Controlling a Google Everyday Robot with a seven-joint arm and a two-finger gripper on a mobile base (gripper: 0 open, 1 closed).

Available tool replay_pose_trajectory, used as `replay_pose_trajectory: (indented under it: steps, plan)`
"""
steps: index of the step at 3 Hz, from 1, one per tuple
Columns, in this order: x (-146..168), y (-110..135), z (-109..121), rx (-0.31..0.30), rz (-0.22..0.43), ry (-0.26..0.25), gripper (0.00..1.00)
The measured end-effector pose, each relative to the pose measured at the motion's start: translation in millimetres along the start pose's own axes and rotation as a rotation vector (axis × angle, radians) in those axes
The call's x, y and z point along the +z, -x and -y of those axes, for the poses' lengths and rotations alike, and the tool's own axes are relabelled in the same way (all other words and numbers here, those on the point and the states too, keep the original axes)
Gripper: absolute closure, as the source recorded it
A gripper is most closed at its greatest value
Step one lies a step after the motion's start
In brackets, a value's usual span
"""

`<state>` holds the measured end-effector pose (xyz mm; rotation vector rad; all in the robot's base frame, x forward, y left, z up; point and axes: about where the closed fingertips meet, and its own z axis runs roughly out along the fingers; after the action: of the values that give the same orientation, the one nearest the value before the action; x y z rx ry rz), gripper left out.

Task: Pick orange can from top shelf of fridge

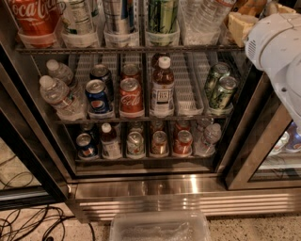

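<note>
The fridge stands open in front of me. Its top shelf, a grey wire rack with clear cup trays, runs along the top of the view. On it stand a red Coca-Cola can, silver cans and a green-and-white can. An orange-brown shape at the top right edge may be the orange can; it is mostly cut off. My gripper shows as a tan part at the shelf's right end, just below that shape, on my white arm.
Lower racks hold water bottles, a Pepsi can, a red Coke can, a juice bottle and green cans. A door frame stands open at left. A clear plastic bin and cables lie on the floor.
</note>
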<state>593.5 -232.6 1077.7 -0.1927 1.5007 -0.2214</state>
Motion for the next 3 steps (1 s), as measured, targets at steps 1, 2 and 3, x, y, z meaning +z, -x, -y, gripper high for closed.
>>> replay_pose_trajectory:
  steps: [1, 2, 3]
  plan:
    - [6.1, -1.9, -1.1, -0.001, -0.009, 0.001, 0.40]
    - [18.6, -6.6, -4.4, -0.008, -0.025, 0.002, 0.40]
    - [35.6, -4.2, -4.0, -0.023, -0.024, -0.005, 0.41]
